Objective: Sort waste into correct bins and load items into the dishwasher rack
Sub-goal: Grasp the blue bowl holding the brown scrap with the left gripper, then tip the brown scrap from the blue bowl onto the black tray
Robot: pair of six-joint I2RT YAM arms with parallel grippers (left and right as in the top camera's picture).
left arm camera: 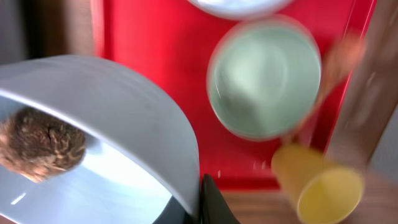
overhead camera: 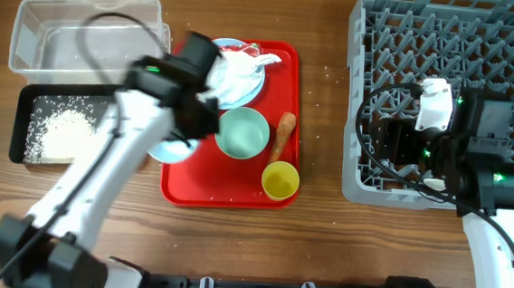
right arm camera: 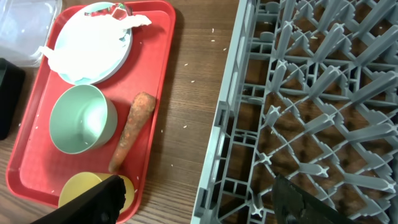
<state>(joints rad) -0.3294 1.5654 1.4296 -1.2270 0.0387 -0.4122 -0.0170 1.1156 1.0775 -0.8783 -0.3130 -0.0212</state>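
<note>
One pale bowl (left arm camera: 118, 118), brown lump (left arm camera: 40, 144) inside | left gripper (left arm camera: 200, 208) clamps rim | right gripper (right arm camera: 196, 202) spread

Brown lump (left arm camera: 40, 144) seen in gripped pale bowl (left arm camera: 124, 124), left of mint bowl (overhead camera: 242, 132). Carrot (overhead camera: 283, 135) laid right of it, yellow cup (overhead camera: 280, 179) near-right. Tissue (overhead camera: 235, 70) heaped on plate (overhead camera: 232, 43). Rice (overhead camera: 63, 135) spread in black tray (overhead camera: 24, 100).

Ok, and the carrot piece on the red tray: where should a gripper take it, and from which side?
Likely the thicker half of the carrot piece, from straight above, with the gripper closing across its narrow width. It lies flat on the red tray, long and tapered. Its thin end sits close to the mint bowl and the yellow cup, so the thick end has more room.
</note>
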